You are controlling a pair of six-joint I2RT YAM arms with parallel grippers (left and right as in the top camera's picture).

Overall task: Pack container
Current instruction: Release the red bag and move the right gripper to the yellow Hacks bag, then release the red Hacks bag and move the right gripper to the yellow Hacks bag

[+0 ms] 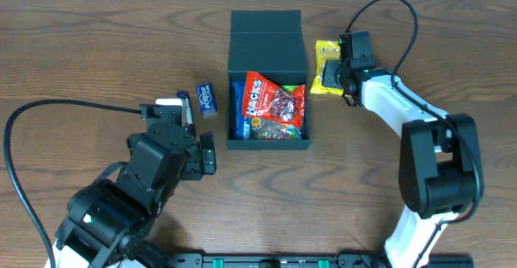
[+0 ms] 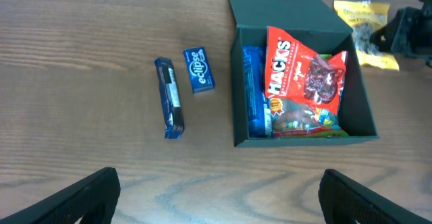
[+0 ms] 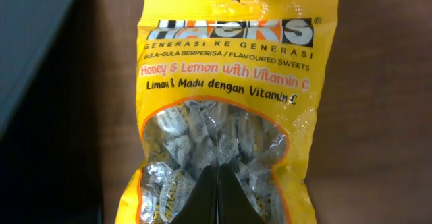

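Note:
The container (image 1: 266,144), a dark green-black square box with its flap lid open to the rear, sits at the table's middle. It holds a red Hacks packet (image 1: 275,102) and a blue packet, and it also shows in the left wrist view (image 2: 304,141). My right gripper (image 1: 343,76) is over a yellow Hacks sweets packet (image 1: 325,56) lying right of the box. Its fingers (image 3: 217,183) are closed on the lower part of the packet (image 3: 226,69). My left gripper (image 1: 179,139) is open and empty (image 2: 216,204), in front of and left of the box.
A small blue Eclipse pack (image 2: 199,70) and a dark blue bar (image 2: 169,99) lie on the wood table left of the box. The box's dark side (image 3: 34,48) is at the left of the right wrist view.

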